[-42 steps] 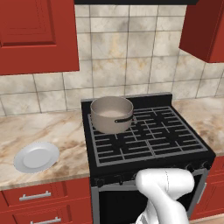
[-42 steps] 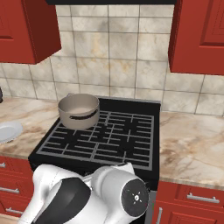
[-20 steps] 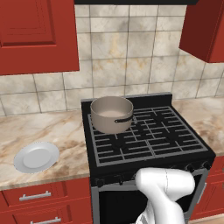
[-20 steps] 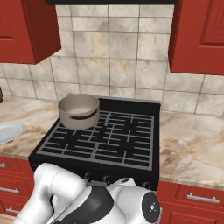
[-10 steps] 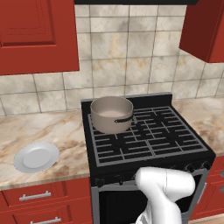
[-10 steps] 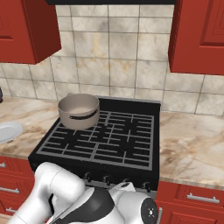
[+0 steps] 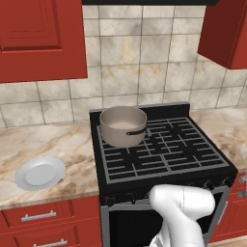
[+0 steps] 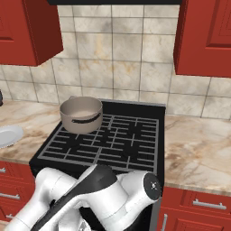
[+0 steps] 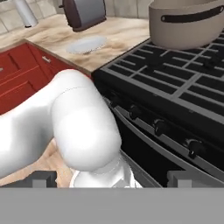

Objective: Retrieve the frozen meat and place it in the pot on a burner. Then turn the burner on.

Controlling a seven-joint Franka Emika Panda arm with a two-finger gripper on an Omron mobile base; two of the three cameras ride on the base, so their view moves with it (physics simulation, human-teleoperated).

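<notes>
The round tan-grey metal pot (image 7: 123,126) with a short dark side handle sits on the far-left black gridded burner (image 7: 126,143) of the black stove. The two-finger gripper (image 9: 107,178) hangs low, near the stove's front knobs (image 9: 159,127), jaws spread wide and empty, well apart from the pot, which lies farther in and higher. A round white plate (image 7: 40,172) rests on the marble counter left of the stove.

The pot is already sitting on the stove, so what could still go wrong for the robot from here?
The pot sits on the rear-left burner, so lighting the right one means picking the matching knob from a row of look-alike knobs on the stove front.

The pot's inside looks bare and no meat lies on the counter, so it has yet to be fetched.

The open gripper hangs low by the oven door with the arm folded tight, so swinging out might brush the stove.
</notes>
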